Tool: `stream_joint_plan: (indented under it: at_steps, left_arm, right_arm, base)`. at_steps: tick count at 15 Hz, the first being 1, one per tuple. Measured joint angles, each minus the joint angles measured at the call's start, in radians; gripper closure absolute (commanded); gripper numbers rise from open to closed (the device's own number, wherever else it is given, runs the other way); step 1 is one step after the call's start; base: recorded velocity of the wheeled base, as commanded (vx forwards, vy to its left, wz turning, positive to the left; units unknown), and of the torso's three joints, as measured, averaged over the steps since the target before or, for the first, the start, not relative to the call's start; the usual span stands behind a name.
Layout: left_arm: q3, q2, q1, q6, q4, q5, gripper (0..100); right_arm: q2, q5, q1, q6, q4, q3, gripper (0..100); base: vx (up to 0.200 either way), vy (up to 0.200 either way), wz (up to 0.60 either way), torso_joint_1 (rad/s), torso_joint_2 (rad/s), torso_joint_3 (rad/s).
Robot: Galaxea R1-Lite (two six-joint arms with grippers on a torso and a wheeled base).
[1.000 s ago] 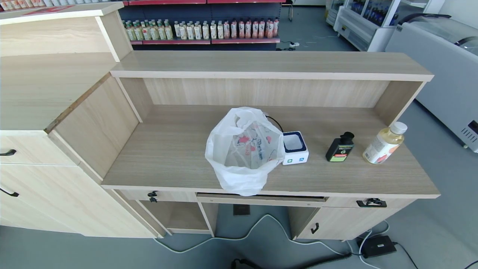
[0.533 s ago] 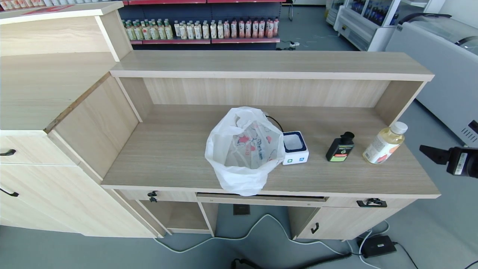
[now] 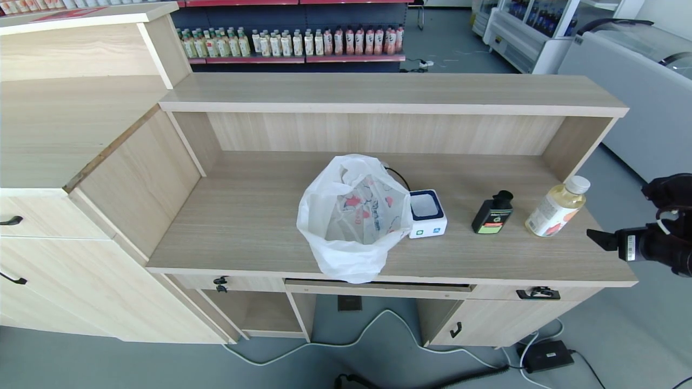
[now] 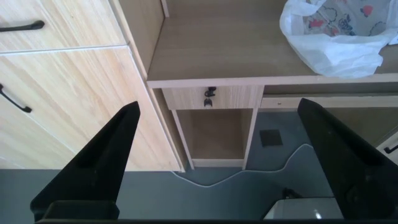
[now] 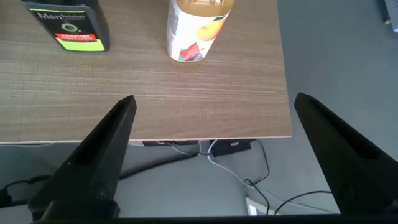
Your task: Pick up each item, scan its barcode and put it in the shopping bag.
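Observation:
On the wooden desk (image 3: pixel 243 227) a white shopping bag (image 3: pixel 354 216) stands open, with a small white scanner (image 3: pixel 427 213) at its right side. Further right stand a black bottle (image 3: pixel 492 214) and a yellow juice bottle (image 3: pixel 557 208) with a white cap. My right gripper (image 3: pixel 600 237) hovers open just off the desk's right end, level with the juice bottle and apart from it. From the right wrist, the right gripper (image 5: pixel 214 98) faces the juice bottle (image 5: pixel 196 28) and black bottle (image 5: pixel 68 28). My left gripper (image 4: pixel 219 104) is open, raised in front of the desk's left part, with the bag (image 4: pixel 336 34) off to one side.
A raised shelf (image 3: pixel 389 92) runs along the desk's back, with side walls at both ends. A taller cabinet (image 3: pixel 70 140) adjoins on the left. Cables (image 3: pixel 378 335) lie on the floor under the desk. Freezers (image 3: pixel 638 86) stand to the right.
My right arm has come into the head view from the right edge and moved closer to the desk's right end, now much lower. The things on the desk have not moved.

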Motion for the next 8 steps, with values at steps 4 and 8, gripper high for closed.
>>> stream_joint_plan:
  at_steps: [4,8]
  left_arm:
    - [0.000,0.000,0.000,0.000,0.000,0.000,0]
    - [0.000,0.000,0.000,0.000,0.000,0.000,0]
  right_arm:
    - [0.103,0.056,0.020,-0.010,-0.105,-0.022,0]
    - [0.172,0.066,0.060,-0.063,-0.186,-0.065,0]
  base:
    - [0.000,0.000,0.00,0.000,0.00,0.000]
    - [0.000,0.000,0.00,0.000,0.00,0.000]
